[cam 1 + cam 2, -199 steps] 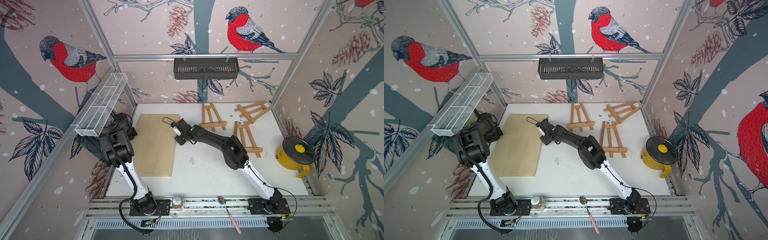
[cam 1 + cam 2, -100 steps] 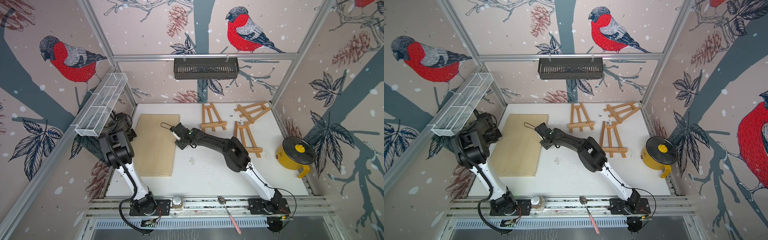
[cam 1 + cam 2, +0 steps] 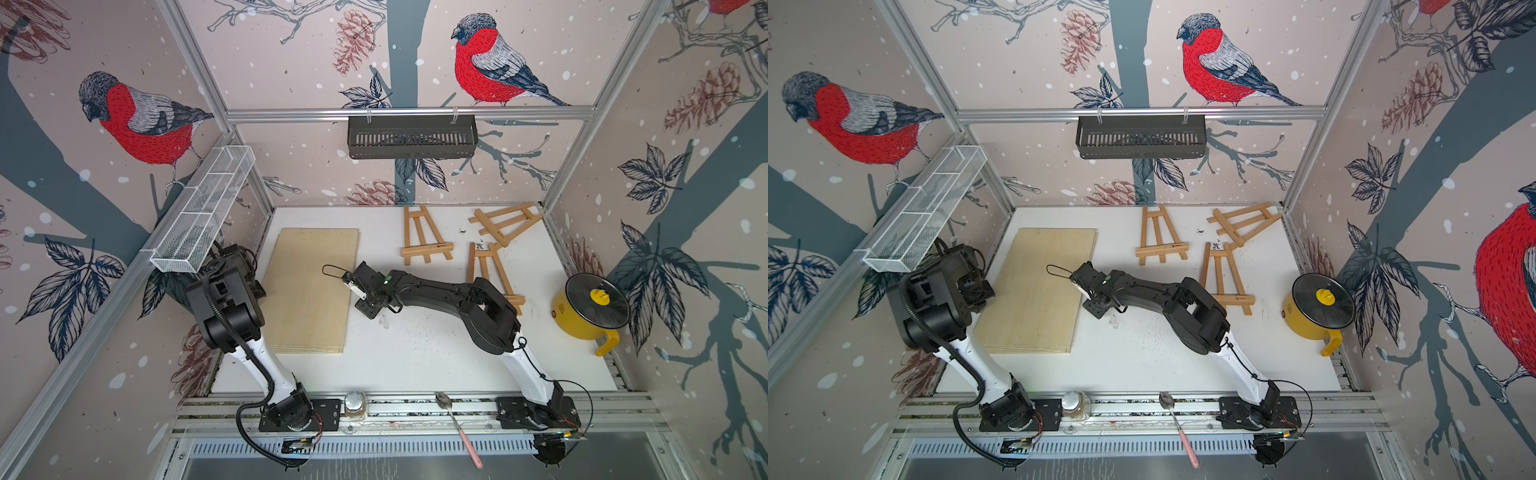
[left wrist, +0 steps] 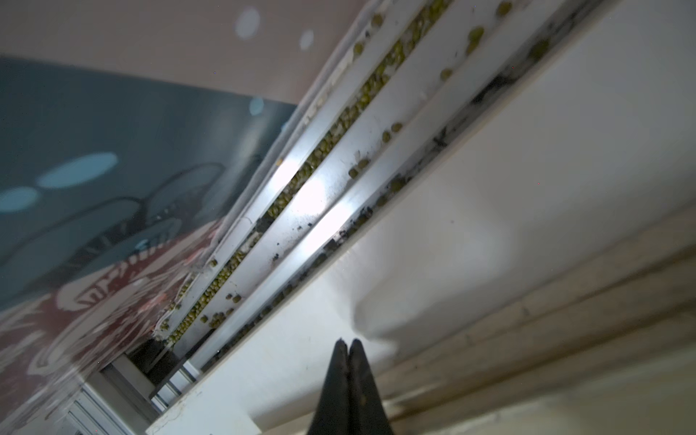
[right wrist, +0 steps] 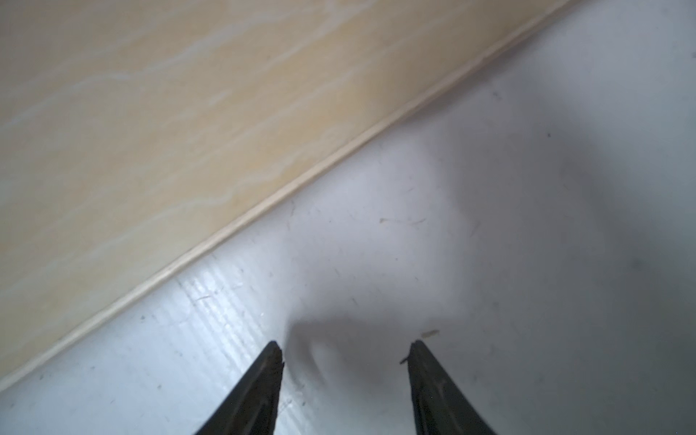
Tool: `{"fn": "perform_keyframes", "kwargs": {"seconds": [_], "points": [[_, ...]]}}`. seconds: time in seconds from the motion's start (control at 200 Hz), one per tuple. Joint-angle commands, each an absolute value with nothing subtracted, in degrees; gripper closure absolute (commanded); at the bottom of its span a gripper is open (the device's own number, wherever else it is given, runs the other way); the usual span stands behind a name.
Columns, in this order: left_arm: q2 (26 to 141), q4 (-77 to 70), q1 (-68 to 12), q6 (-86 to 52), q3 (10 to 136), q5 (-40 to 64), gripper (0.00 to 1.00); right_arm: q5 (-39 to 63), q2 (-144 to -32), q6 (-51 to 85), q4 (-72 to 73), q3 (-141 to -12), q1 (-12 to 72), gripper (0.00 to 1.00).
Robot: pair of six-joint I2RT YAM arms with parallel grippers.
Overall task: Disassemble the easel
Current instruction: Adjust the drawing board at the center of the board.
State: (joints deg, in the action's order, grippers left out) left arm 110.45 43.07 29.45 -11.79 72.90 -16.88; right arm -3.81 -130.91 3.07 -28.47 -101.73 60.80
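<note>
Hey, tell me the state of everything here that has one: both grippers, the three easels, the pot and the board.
left gripper: jaws shut, empty
right gripper: jaws open, empty
back centre easel: lying flat, in one piece
back right easel: lying flat, in one piece
front easel: lying flat, in one piece
yellow pot: upright, lid on
wooden board: lying flat

A plywood board [image 3: 311, 291] lay flat on the white table [image 3: 415, 357]; a lidded yellow pot [image 3: 571, 322] stood near the right wall. A black basket [image 3: 411, 137] hung on the rear rail, a white mesh rack [image 3: 203, 212] at left. A pink-handled spoon [image 3: 459, 424] and a jar [image 3: 355, 405] sat in front.
</note>
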Motion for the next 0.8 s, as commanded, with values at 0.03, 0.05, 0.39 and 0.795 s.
{"fn": "perform_keyframes", "kwargs": {"seconds": [0.03, 0.05, 0.39, 0.795], "points": [[110.7, 44.1, 29.5, -12.1, 72.1, -19.2, 0.99, -2.2, -130.6, 4.3, -26.5, -101.0, 61.7, 0.44], [110.6, 44.1, 29.5, -12.2, 72.1, -19.4, 0.99, -2.1, -130.8, 4.4, -26.5, -101.1, 61.8, 0.44], [112.8, 43.9, 29.6, -11.9, 71.3, -18.8, 0.99, -1.2, -133.5, 4.7, -27.7, -104.5, 63.3, 0.44], [112.1, 43.8, 29.5, -10.6, 70.9, -12.9, 1.00, -2.0, -136.0, 4.9, -29.9, -108.6, 63.9, 0.44]]}}
